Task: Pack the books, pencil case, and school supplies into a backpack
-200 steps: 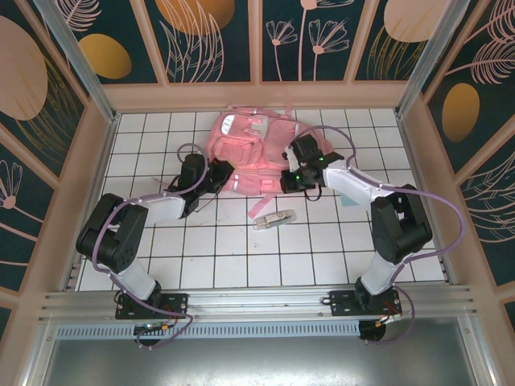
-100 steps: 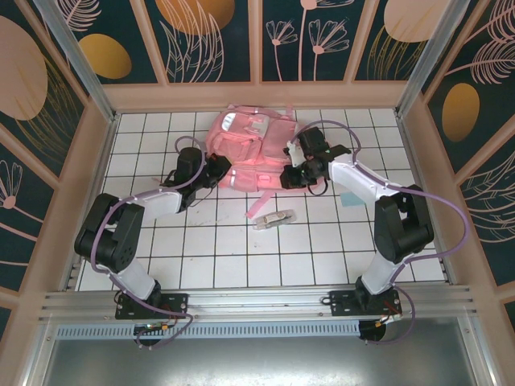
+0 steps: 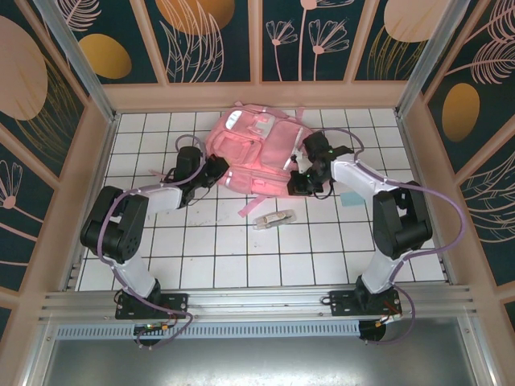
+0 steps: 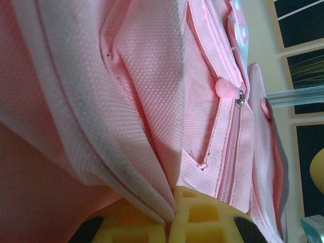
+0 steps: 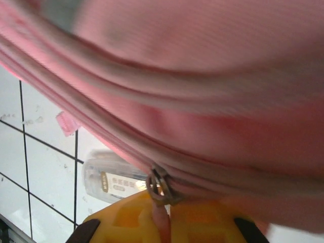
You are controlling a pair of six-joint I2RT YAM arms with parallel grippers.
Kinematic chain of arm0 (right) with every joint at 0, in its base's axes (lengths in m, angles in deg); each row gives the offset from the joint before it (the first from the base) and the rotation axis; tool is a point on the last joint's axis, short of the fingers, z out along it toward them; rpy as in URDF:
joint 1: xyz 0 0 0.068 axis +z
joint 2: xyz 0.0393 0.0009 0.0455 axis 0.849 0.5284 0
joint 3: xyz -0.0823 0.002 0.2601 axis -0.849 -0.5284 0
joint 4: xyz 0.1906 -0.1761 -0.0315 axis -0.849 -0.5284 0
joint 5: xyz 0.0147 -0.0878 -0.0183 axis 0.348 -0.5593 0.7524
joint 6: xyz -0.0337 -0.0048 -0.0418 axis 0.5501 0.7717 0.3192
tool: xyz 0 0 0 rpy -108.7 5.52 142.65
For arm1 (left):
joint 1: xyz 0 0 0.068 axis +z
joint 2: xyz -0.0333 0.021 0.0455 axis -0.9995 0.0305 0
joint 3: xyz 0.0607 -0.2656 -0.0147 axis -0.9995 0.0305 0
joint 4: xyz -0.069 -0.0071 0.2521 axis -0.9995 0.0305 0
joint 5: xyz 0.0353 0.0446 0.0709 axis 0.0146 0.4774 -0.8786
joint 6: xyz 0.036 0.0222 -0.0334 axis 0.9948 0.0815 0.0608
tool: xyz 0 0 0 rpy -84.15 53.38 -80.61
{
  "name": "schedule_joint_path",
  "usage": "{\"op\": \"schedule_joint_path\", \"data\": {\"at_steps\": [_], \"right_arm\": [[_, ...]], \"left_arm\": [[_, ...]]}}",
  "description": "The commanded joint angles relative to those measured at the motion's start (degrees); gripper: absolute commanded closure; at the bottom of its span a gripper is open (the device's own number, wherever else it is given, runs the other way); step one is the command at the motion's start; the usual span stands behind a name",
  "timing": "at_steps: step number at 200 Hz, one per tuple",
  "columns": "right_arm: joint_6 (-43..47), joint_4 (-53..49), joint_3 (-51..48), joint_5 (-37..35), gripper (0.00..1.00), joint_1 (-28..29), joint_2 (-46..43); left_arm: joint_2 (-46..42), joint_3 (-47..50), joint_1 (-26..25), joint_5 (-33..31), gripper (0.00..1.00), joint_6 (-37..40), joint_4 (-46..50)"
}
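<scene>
The pink backpack (image 3: 257,149) lies on the white tiled table (image 3: 201,257), stretched between the two grippers. The left gripper (image 3: 220,171) has its jaws closed tight on the bag's lower left edge. In the left wrist view, a fold of pink fabric with grey trim (image 4: 126,182) is pinched between the yellow fingers (image 4: 202,218). The right gripper (image 3: 298,182) has its jaws likewise closed, on the lower right edge. Its fingers (image 5: 202,223) nip the pink pull hanging from the metal zip slider (image 5: 161,186). A narrow transparent box (image 5: 109,181) lies on the tiles near the right jaws, apart from the bag. A pale-blue square (image 3: 352,199) lies on the outer side of the right gripper.
</scene>
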Motion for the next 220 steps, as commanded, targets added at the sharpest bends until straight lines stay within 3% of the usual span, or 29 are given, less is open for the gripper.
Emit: {"op": "schedule_joint_path", "data": {"at_steps": [1, 37, 58, 83, 92, 104, 121, 149, 180, 220], "right_arm": [[-2.0, -15.5, -0.6, -14.8, 1.0, -7.4, 0.4], [-2.2, -14.7, 0.7, -13.4, 1.0, -8.7, 0.0], [-2.4, -12.2, 0.4, -2.8, 1.0, -6.4, 0.1], [-4.3, -5.8, -0.3, 12.0, 1.0, 0.1, 1.4], [-6.1, -2.3, -0.5, 16.9, 1.0, 2.3, 2.6], [-9.7, 3.8, -0.6, 22.9, 1.0, 4.8, 4.5], [-15.8, 13.0, -0.5, 29.1, 1.0, 7.0, 7.4], [-18.2, 16.6, 3.8, 28.6, 1.0, 8.3, 11.2], [-21.4, 21.2, 6.0, 31.2, 1.0, 8.4, 13.4], [-28.3, 29.6, 6.3, 34.8, 1.0, 9.1, 13.2]], "left_arm": [[1.5, -2.2, 11.3, -21.3, 1.0, 4.6, 0.7], [4.2, -6.6, 13.1, -19.9, 1.0, 7.4, 2.2], [7.3, -12.8, 13.1, -19.9, 1.0, 9.1, 4.7], [11.9, -19.1, 13.1, -17.7, 1.0, 9.8, 6.3], [13.4, -21.2, 13.1, -16.0, 0.82, 9.9, 7.2], [14.1, -22.9, 13.1, -13.9, 0.44, 9.2, 9.2], [12.2, -21.9, 13.1, -11.9, 0.27, 8.1, 11.1], [3.0, -13.0, 13.1, -8.5, 0.22, 6.4, 12.4], [-8.8, 4.3, 10.5, -4.4, 0.24, -4.0, 1.9], [-10.6, 12.4, 3.5, -4.9, 0.3, -14.3, -8.9]]}}
